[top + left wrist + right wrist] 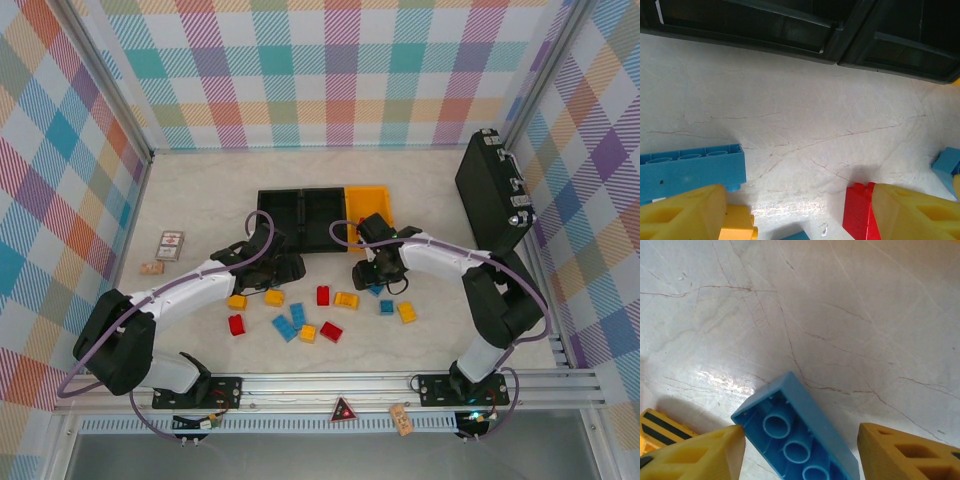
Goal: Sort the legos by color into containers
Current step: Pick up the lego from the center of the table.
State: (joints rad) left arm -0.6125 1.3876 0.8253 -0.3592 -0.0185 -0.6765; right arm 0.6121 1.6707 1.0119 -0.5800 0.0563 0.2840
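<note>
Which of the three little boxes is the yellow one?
The yellow-orange bin at the right end of the row; the middle bin and the left bin are both black.

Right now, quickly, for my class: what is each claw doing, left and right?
Left claw: open, nothing between its fingers.
Right claw: open around an upturned blue lego, not yet gripping it.

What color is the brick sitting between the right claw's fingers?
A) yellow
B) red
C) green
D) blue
D: in the right wrist view, the brick lying in the gap of the right claw is plainly blue.
</note>
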